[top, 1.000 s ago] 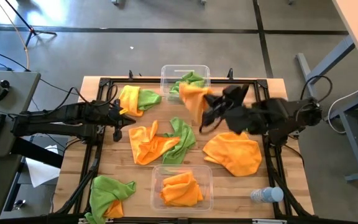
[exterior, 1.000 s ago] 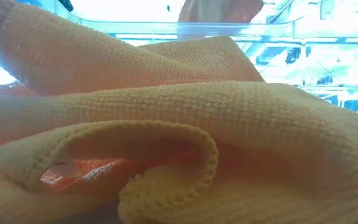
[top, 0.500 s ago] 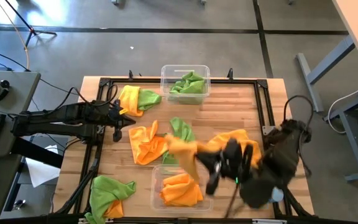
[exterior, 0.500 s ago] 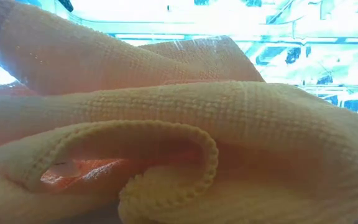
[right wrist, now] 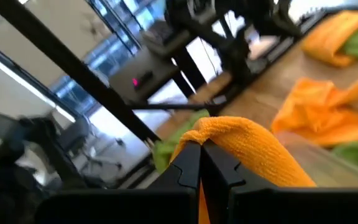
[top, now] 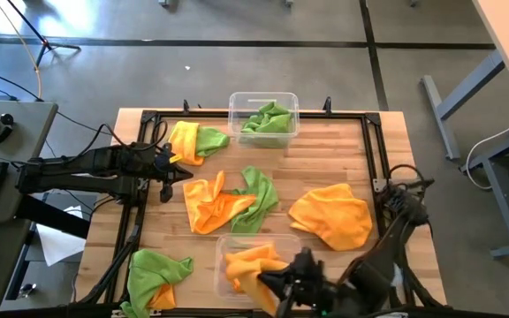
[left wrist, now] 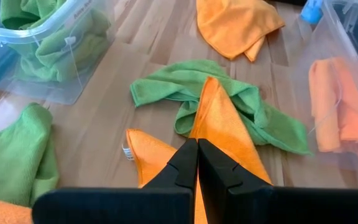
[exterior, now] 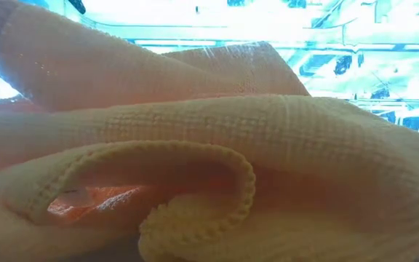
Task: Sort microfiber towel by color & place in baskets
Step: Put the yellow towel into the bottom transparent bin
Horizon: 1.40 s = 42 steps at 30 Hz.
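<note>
**Right claw holds an orange towel over the near bin**

The right gripper (top: 283, 284) is at the table's near edge, over the near bin (top: 222, 247), its fingers clamped on an orange towel (right wrist: 244, 146) that drapes from them above the orange towels (top: 253, 261) already in that bin. The left gripper (top: 186, 171) waits at the table's left side, its fingers pressed together on nothing, just beside a tangled orange and green pair (top: 228, 201) in the middle.

The far bin (top: 236, 104) holds green towels (top: 269, 118). Loose on the wood lie an orange-and-green pair (top: 194, 140) near the far left, a spread orange towel (top: 330, 215) on the right, and a green towel (top: 155, 272) at the near left corner. In the low view, orange cloth (exterior: 209, 160) fills nearly everything.
</note>
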Available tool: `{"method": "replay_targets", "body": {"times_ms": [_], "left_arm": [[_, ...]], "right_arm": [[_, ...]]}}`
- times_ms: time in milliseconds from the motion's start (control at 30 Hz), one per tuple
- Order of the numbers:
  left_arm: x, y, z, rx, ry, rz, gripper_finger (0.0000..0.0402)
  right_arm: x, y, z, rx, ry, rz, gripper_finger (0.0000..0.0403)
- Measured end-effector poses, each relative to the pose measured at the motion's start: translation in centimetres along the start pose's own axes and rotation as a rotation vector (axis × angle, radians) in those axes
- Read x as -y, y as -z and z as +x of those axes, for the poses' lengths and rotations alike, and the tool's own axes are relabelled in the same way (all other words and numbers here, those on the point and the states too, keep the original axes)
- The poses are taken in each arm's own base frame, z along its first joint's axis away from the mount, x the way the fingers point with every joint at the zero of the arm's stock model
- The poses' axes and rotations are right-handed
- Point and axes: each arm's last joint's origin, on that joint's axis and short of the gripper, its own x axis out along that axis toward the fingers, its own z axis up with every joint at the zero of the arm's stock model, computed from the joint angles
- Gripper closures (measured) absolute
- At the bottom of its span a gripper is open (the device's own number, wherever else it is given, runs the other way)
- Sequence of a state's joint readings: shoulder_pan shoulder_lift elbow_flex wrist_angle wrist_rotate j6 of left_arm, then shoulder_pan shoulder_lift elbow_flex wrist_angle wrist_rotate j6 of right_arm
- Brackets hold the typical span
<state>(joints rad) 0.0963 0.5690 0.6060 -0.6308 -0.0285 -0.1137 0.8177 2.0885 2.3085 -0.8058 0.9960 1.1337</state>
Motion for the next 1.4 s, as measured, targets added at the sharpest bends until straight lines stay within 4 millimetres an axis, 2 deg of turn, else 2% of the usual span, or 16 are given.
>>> {"method": "replay_targets", "body": {"times_ms": [267, 467, 600, 867, 1100, 1400], "left_arm": [[0.0, 0.0, 0.0, -0.001, -0.001, -0.014, 0.0402], [0.0, 0.0, 0.0, -0.001, -0.001, -0.015, 0.0402], [0.0, 0.0, 0.0, -0.001, -0.001, -0.013, 0.0402], [0.0, 0.0, 0.0, -0.001, -0.007, 0.011, 0.0402], [0.0, 0.0, 0.0, -0.003, -0.009, 0.013, 0.0401], [0.0, 0.0, 0.0, -0.002, -0.009, 0.009, 0.0402]], "right_arm": [[2.2, 2.5, 3.9, -0.229, 0.122, 0.068, 0.0403], [4.8, 4.7, 6.8, -0.476, 0.322, 0.166, 0.0403], [6.6, 5.5, 9.1, -0.575, 0.445, 0.202, 0.0403], [8.9, 6.6, 13.8, -0.727, 0.515, 0.233, 0.0403], [8.9, 6.4, 14.2, -0.765, 0.482, 0.178, 0.0394], [8.0, 4.7, 11.6, -0.713, 0.465, 0.08, 0.0289]]}}
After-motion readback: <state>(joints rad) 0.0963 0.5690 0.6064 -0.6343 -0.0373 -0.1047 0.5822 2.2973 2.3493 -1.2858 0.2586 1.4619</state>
